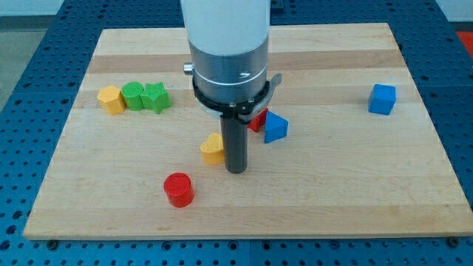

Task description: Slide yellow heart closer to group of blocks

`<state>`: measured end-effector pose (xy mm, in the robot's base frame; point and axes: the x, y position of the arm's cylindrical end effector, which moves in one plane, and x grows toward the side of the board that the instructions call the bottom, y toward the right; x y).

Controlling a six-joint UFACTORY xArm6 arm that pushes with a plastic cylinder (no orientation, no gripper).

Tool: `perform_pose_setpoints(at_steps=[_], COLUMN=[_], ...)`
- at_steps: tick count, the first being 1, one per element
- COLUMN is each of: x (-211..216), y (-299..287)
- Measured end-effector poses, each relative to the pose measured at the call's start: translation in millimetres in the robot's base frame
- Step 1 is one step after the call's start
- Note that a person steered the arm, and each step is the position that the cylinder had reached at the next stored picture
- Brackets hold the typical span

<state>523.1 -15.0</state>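
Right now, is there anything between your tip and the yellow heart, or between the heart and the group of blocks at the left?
Nothing visible. My tip stands right beside the yellow heart, on its right. The board between the heart and the group, a yellow block and two green blocks, shows no block. The red cylinder lies below that path.

Wood board point(414, 185) on blue pegboard point(22, 74)

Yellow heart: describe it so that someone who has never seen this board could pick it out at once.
Start at the big white and grey arm over the middle of the wooden board and follow its dark rod down to my tip. The yellow heart sits right against the rod on the view's left. The other yellow block lies far off beside two green blocks.
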Motion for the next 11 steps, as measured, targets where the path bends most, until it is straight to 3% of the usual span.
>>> perform_pose_setpoints(at_steps=[5,11], x=[-21.2,-66.9], y=[-59.5,-68.8])
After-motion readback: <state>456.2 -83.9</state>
